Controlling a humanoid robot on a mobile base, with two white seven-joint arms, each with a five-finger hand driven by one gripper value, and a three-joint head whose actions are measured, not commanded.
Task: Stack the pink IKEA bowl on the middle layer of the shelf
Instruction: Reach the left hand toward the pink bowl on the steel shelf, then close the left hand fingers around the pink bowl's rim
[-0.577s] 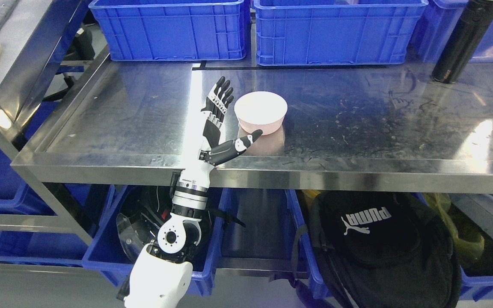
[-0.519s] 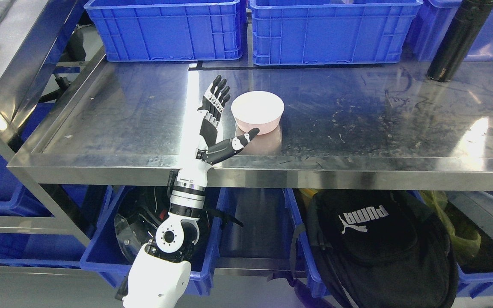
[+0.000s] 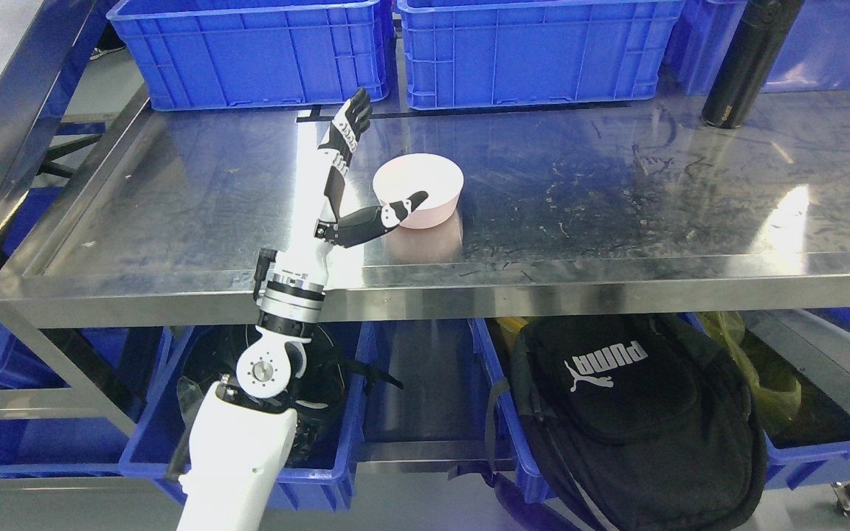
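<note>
My left hand (image 3: 347, 177) is spread wide over the steel shelf (image 3: 617, 221), holding nothing: four fingers (image 3: 351, 118) point straight toward the far side, and the thumb (image 3: 395, 210) sticks out to the right. The pink bowl (image 3: 419, 189) sits upright on the shelf just right of my palm, in the crook between fingers and thumb. My thumb tip lies across its near rim; I cannot tell whether it touches. My right hand does not show.

What worries me, judging from this: the bowl is light and the steel looks slick, so if the thumb closes before the fingers come round the far wall, I expect it would skid away to the right or tip on its rim instead of seating in my grip. My fingers also stand tall and reach toward the crates, so a careless sweep could knock a fingertip against the left crate. And I see no second bowl here to stack onto, so the target stack must be out of view or hidden.

Counting: one pink bowl; two blue crates (image 3: 248, 51) in full along the far edge, with a third partly visible at the far right; one black flask (image 3: 746, 63) standing far right; one black backpack (image 3: 639, 413) on the layer below
</note>
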